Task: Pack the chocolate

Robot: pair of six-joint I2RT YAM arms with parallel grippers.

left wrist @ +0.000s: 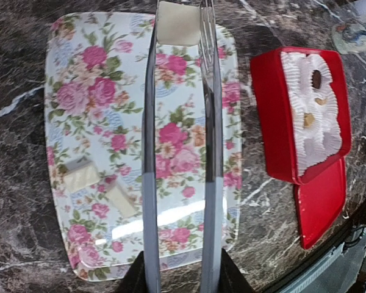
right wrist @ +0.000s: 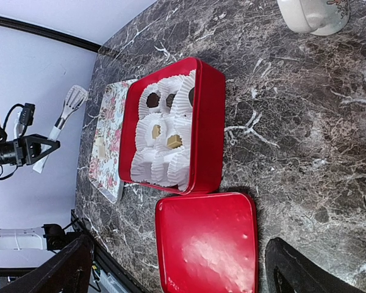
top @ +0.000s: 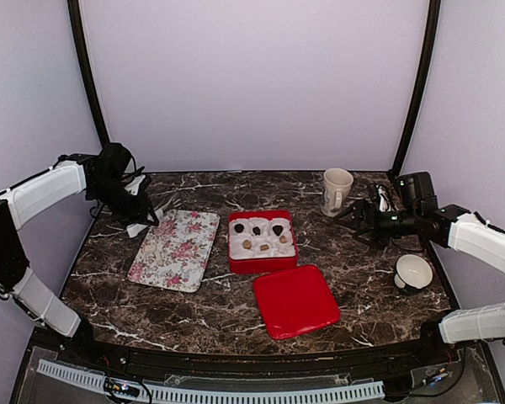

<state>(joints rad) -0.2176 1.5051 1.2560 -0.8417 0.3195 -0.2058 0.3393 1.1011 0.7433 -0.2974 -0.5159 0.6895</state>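
Several small chocolates, some dark [top: 238,227] and some tan [top: 247,244], sit in white paper cups inside the open red box [top: 288,220]. The box also shows in the left wrist view [left wrist: 265,116] and the right wrist view [right wrist: 210,122]. My left gripper [top: 133,202] is shut on metal tongs [left wrist: 149,152] and holds them above the floral tray [top: 175,249]; the tong arms stand apart. Two pale rectangular pieces [left wrist: 80,174] lie on the tray [left wrist: 85,91]. My right gripper [top: 359,217] is wide open and empty, right of the box, looking over the red lid [right wrist: 207,244].
The red lid [top: 296,300] lies flat in front of the box. A white mug [top: 337,190] stands at the back right. A white cup [top: 413,273] sits near the right edge, under my right arm.
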